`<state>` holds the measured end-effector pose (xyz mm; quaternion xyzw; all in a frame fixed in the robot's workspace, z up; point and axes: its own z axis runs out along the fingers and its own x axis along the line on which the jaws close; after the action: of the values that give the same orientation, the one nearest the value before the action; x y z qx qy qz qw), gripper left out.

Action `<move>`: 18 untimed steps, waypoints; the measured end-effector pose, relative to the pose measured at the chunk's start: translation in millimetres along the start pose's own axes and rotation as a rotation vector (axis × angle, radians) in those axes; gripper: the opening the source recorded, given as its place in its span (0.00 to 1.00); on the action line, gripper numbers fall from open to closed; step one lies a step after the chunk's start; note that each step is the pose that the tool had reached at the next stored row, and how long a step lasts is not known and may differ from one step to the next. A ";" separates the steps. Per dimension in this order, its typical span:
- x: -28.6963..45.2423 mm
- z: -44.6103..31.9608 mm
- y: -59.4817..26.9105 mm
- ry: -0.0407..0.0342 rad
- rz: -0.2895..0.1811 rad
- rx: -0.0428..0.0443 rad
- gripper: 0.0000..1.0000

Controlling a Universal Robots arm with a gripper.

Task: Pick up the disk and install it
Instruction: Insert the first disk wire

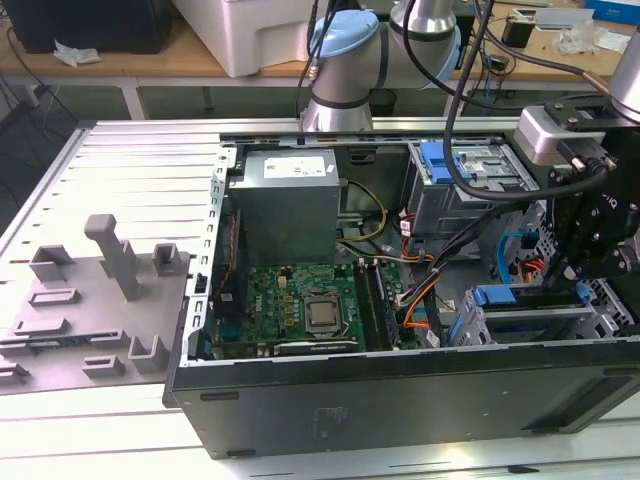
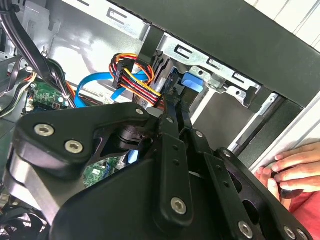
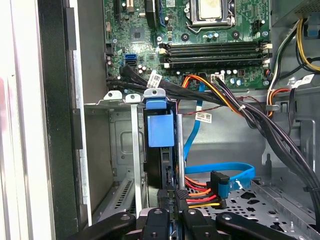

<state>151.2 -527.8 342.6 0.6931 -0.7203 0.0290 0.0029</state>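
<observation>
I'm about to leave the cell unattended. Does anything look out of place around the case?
Yes: in the second wrist view a person's hand lies at the outer edge of the computer case, close to the gripper. Inside, the disk stands on edge in the drive cage, not visibly askew.

The arm stands at the back in the exterior view, its silver and pale blue joints folded close together; from there it reaches across to the exterior view's right, where the wrist, a grey block, sits above a black body that points downward; in the first wrist view the gripper points straight ahead; in both wrist views its fingers lie straight and parallel, drawn close with a narrow slit between them; the black links behind them fold inward, bolted at each pivot.
</observation>
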 end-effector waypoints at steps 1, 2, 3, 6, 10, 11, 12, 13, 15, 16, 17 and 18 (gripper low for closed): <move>0.0 0.0 0.0 0.0000 0.000 0.0000 0.16; 0.0 0.1 0.0 0.0001 0.000 0.0000 0.16; 0.0 0.2 0.0 0.0001 0.000 0.0000 0.16; 0.0 0.6 0.0 0.0001 0.000 0.0001 0.16; -0.1 1.4 0.1 0.0002 0.000 0.0000 0.16; -0.1 1.6 0.1 0.0002 0.000 0.0000 0.16; -0.1 1.8 0.1 0.0002 0.000 0.0000 0.16; -0.1 1.9 0.1 0.0001 0.000 0.0000 0.16; -0.1 1.9 0.1 0.0001 0.000 0.0000 0.16; -0.1 1.9 0.1 0.0001 0.000 0.0000 0.16; -0.1 1.9 0.1 0.0000 0.000 0.0000 0.16; -0.1 1.9 0.1 -0.0002 0.000 0.0000 0.16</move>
<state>151.2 -527.8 340.7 0.6931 -0.7203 0.0289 0.0028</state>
